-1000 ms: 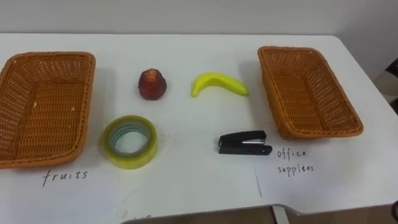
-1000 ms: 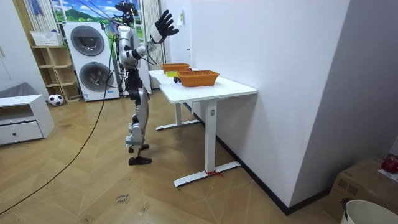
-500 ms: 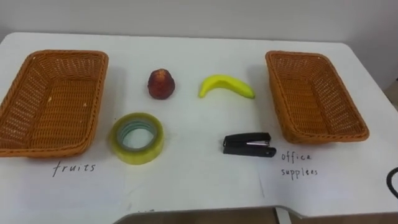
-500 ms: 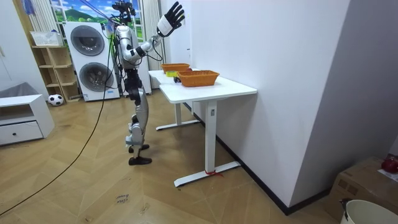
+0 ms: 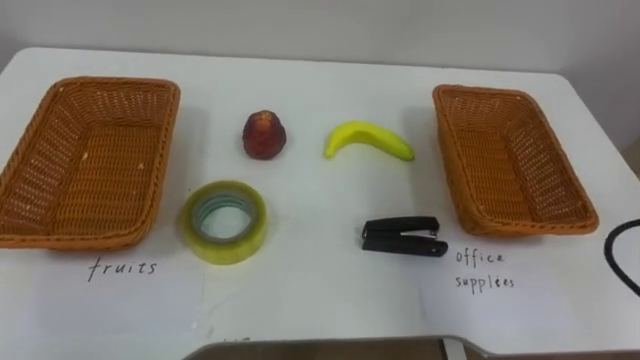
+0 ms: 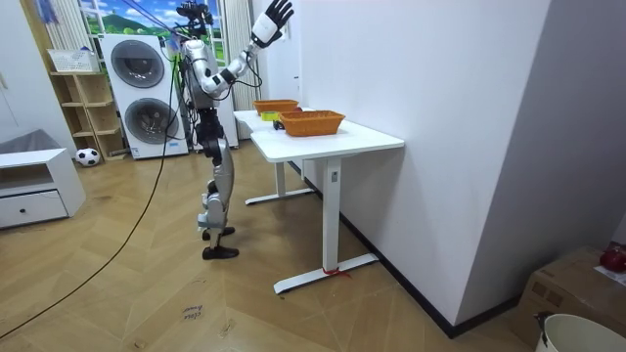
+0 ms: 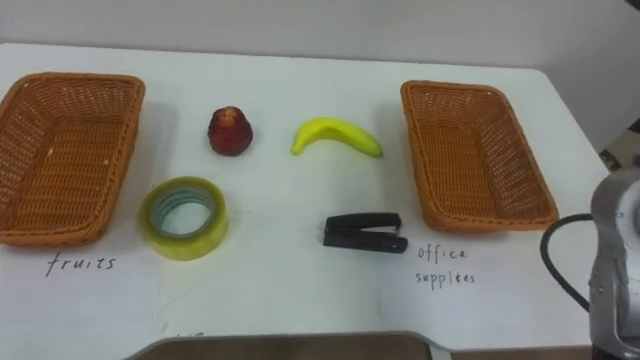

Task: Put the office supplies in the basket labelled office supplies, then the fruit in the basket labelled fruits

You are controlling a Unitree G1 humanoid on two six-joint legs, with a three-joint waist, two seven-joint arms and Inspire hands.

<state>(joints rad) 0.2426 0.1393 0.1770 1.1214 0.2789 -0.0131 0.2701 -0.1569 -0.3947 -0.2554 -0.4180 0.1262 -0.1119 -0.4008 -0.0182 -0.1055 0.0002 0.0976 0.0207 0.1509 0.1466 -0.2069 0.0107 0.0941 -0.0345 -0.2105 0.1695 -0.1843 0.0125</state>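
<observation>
- The robot stands at the long edge of a white table (image 5: 320,300), facing it; in the room view the table is right of centre, against the wall.
- Its right hand (image 6: 276,17) is held up at about head level, near the top of the room view, fingers spread and holding nothing.
- A wicker basket (image 5: 95,170) lies at the left of the left eye view, empty, with a handwritten paper label (image 5: 122,290) just below it.
- A second wicker basket (image 5: 512,160) lies at the right of the frame, also empty, with its own handwritten label (image 5: 488,290) below it.
- All four items lie on the bare tabletop between the baskets, apart from each other.
- A red fruit (image 5: 264,135) stands upper centre-left, near the left basket's upper right corner.
- A banana (image 5: 367,139) lies upper centre, to the right of the red fruit, arching upward.
- A roll of yellowish tape (image 5: 225,248) lies flat at lower centre-left, below the red fruit and just beside the left basket's lower right corner.
- A black stapler (image 5: 403,238) lies lower centre-right, below the banana and close to the right basket's lower left corner.
</observation>
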